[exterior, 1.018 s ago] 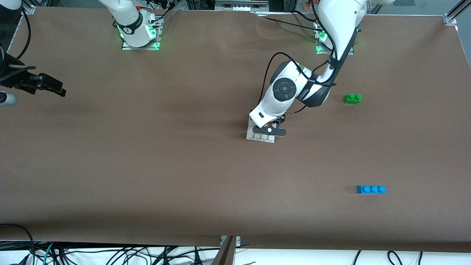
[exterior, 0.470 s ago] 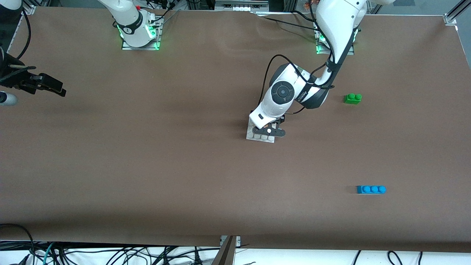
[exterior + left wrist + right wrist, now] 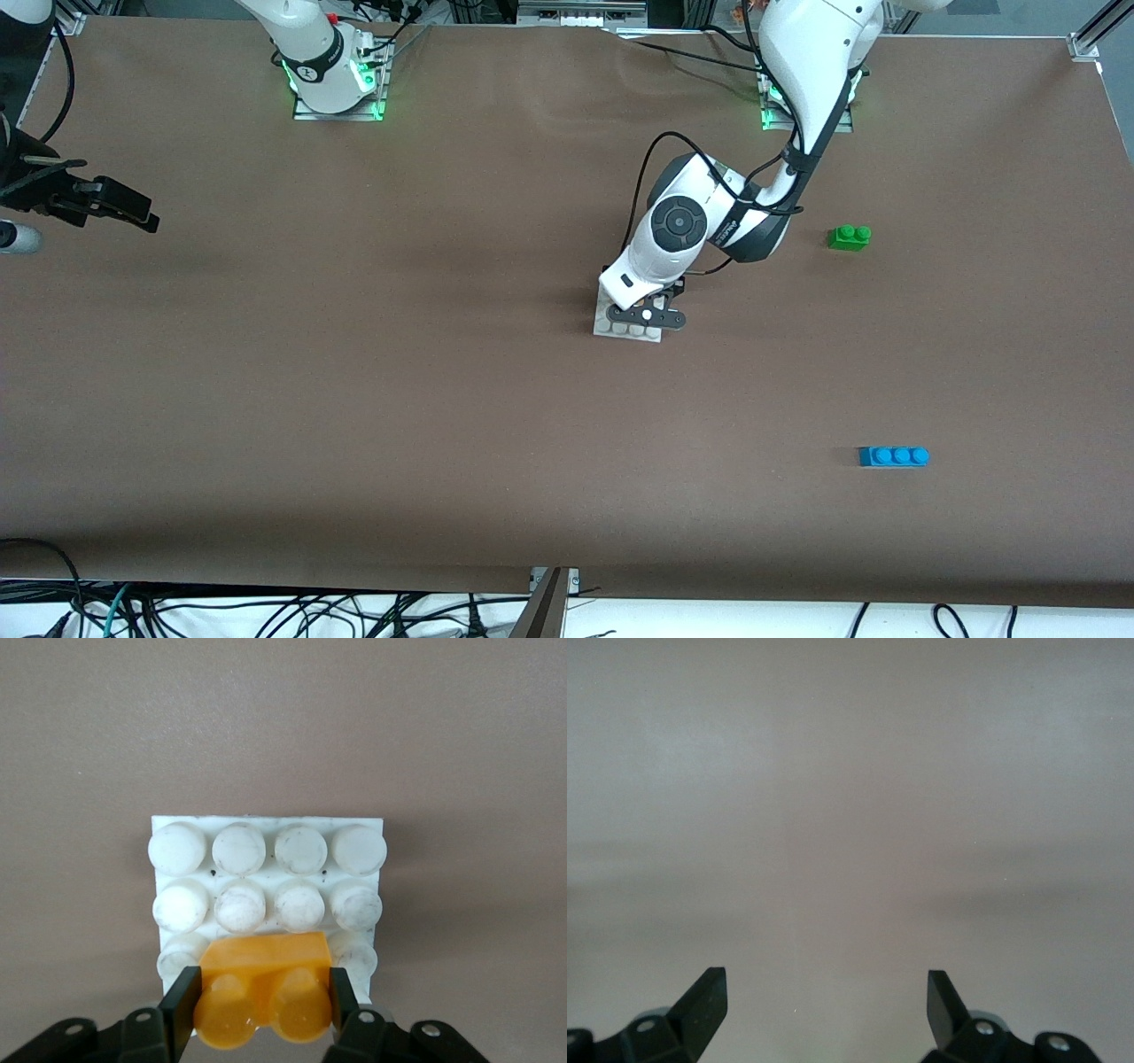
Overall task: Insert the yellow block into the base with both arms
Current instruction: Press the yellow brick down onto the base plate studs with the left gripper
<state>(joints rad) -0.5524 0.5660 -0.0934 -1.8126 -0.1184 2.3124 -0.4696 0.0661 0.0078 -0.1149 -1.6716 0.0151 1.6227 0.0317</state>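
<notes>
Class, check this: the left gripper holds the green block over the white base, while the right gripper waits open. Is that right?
Not quite. The left gripper holds the yellow block, not the green one, over the white base; the left wrist view shows it. The right gripper does wait open.

Yellow block (image 3: 262, 992), two studs up, sits over the white studded base (image 3: 266, 877).

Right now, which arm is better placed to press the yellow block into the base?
Left. Its hand is shut on the yellow block, directly over the base. The right hand waits open at the right arm's end of the table.
</notes>
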